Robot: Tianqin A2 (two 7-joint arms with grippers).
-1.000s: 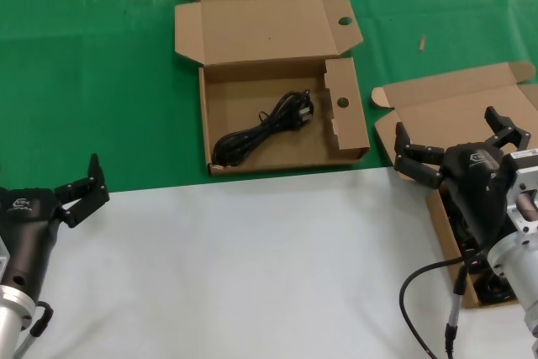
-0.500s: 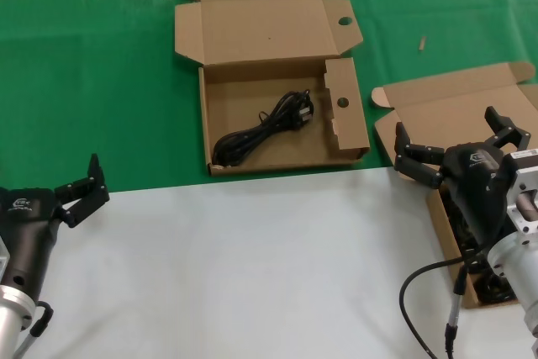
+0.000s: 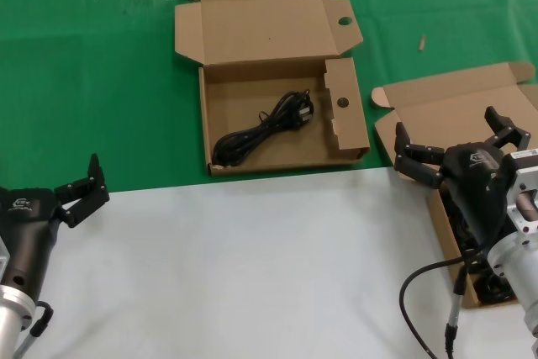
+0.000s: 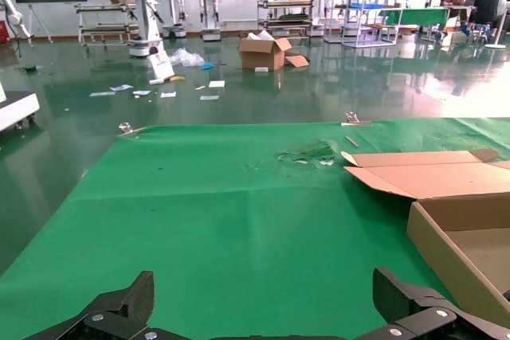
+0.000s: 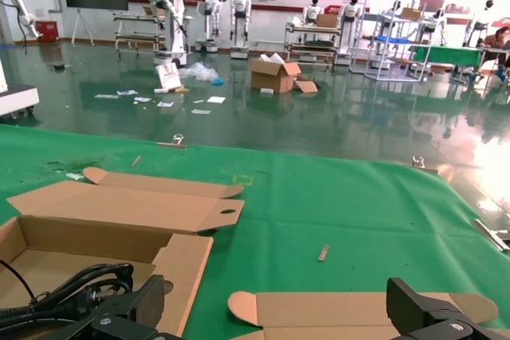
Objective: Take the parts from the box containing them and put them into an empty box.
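The box with the holed partition (image 3: 353, 136) lies open at the back middle, with one black coiled cord (image 3: 262, 130) in it. It also shows in the right wrist view (image 5: 179, 256) with the cord (image 5: 76, 283). The partitionless box (image 3: 445, 107) is at the right, its lid open. Dark cords (image 3: 496, 289) show in it, mostly hidden by my right arm. My right gripper (image 3: 448, 134) hovers over this box, open and empty, and its own view (image 5: 275, 308) shows the lid (image 5: 343, 308) below. My left gripper (image 3: 81, 187) is open and empty at the left, over the edge of the white sheet.
A green cloth (image 3: 84, 81) covers the back of the table and a white sheet (image 3: 252, 266) the front. The partition box's rim (image 4: 446, 252) and lid (image 4: 430, 177) show in the left wrist view. A cable (image 3: 420, 279) hangs by my right arm.
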